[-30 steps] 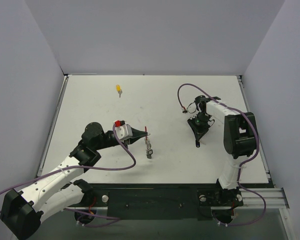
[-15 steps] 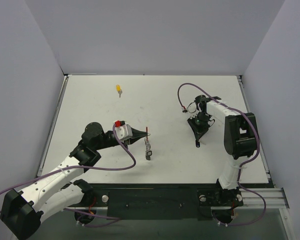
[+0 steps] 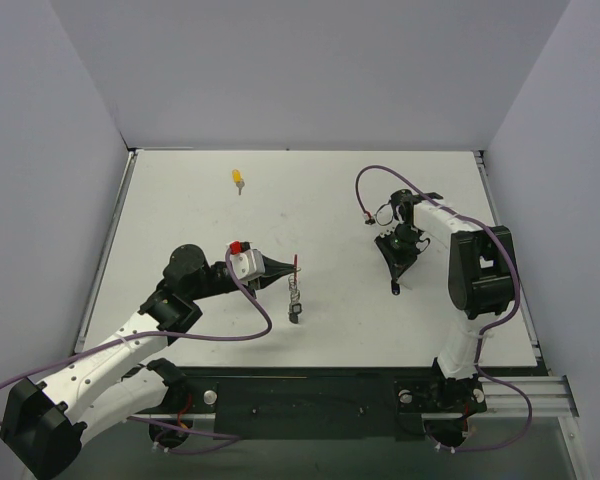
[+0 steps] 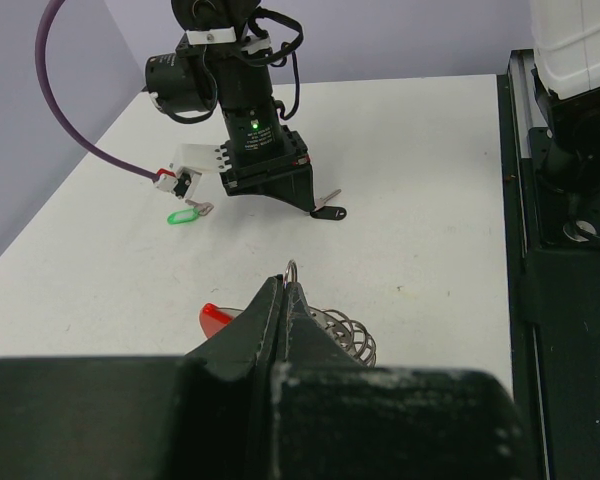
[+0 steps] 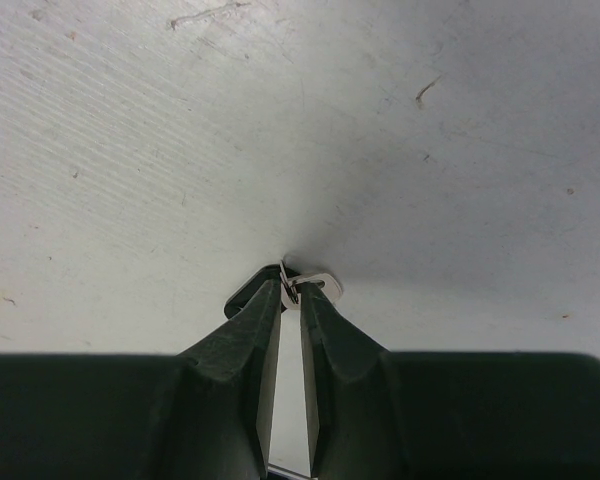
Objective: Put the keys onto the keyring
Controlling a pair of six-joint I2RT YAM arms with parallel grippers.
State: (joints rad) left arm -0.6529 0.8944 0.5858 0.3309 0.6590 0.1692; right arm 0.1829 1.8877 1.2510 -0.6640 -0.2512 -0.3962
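My left gripper (image 3: 293,265) (image 4: 283,285) is shut on the keyring's thin wire ring (image 4: 292,270) and holds it above the table. The ring's red tag (image 4: 212,318) and a silvery coil (image 4: 348,338) show beside the fingers, and small pieces dangle below (image 3: 295,303). My right gripper (image 3: 394,286) (image 5: 292,290) points down at the table, its tips slightly open around the small loop of the black key (image 5: 242,291) (image 4: 328,212). The green key (image 4: 183,215) lies on the table beyond the right arm. The yellow key (image 3: 238,178) lies at the far left of the table.
The right arm's purple cable (image 3: 380,178) loops over the table behind its wrist. White walls enclose the table on three sides. A black rail (image 3: 310,390) with the arm bases runs along the near edge.
The right jaws have narrowed slightly around the black key's loop. The pieces hanging from the keyring have swung slightly towards the near edge. Both arms have hardly moved.
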